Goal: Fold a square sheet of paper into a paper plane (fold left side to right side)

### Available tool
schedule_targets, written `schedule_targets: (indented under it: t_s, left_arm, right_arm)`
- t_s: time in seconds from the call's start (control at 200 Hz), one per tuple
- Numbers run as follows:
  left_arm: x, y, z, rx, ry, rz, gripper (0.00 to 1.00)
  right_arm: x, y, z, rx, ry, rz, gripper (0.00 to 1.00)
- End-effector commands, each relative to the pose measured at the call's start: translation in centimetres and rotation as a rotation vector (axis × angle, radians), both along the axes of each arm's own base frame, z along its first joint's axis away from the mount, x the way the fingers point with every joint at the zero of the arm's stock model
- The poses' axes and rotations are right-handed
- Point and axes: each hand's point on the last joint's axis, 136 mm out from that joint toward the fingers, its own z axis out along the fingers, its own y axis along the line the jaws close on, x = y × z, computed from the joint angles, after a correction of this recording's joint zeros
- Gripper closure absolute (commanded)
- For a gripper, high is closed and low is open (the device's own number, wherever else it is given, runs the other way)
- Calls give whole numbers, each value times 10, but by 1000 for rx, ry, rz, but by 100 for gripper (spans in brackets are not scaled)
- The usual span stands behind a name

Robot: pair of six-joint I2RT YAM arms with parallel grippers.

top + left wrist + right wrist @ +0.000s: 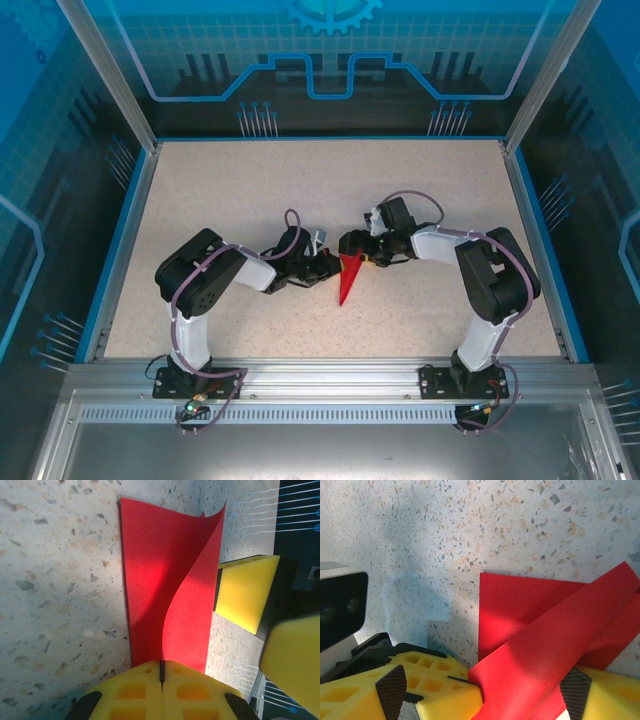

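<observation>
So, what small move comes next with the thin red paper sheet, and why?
Probably the left gripper, shut on the thin red paper sheet, should carry its raised flap rightward and down: it stands curled above the lower layer; the right gripper is open.

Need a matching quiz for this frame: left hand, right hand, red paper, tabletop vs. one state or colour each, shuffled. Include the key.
Things:
1. left hand
2. right hand
3. red paper
4. tabletop

States:
a. open, fingers spread wide
b. speckled beige
c. shut on the paper's edge
d. partly folded, one flap curling up

Pairs: 1-c, 2-a, 3-d, 4-b
</observation>
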Motion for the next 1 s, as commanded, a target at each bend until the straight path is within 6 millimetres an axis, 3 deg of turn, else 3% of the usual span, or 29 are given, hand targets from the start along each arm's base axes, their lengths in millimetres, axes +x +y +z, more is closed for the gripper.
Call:
schedule_targets:
  t_s: [0.0,0.285,0.55,0.595,0.775,0.995]
  left_arm:
    - [1,3,-10,23,8,-15,100]
    - [-11,7,-25,33,43,-20,100]
    - [-12,5,-27,35,45,-28,100]
    - [-12,5,-27,33,44,-31,100]
    - [-12,0,-28,31,46,-47,100]
    - [-13,-2,-29,45,46,-64,100]
  right_arm:
    - [-9,-1,-12,-42,34,23,16]
    - [-1,-3,16,-16,-49,18,14]
    - [-1,-23,35,-36,-101,-28,14]
    - [-2,-23,36,-34,-105,-25,17]
    - [-3,-10,33,3,-72,9,46]
    - [-1,4,20,-12,-35,34,50]
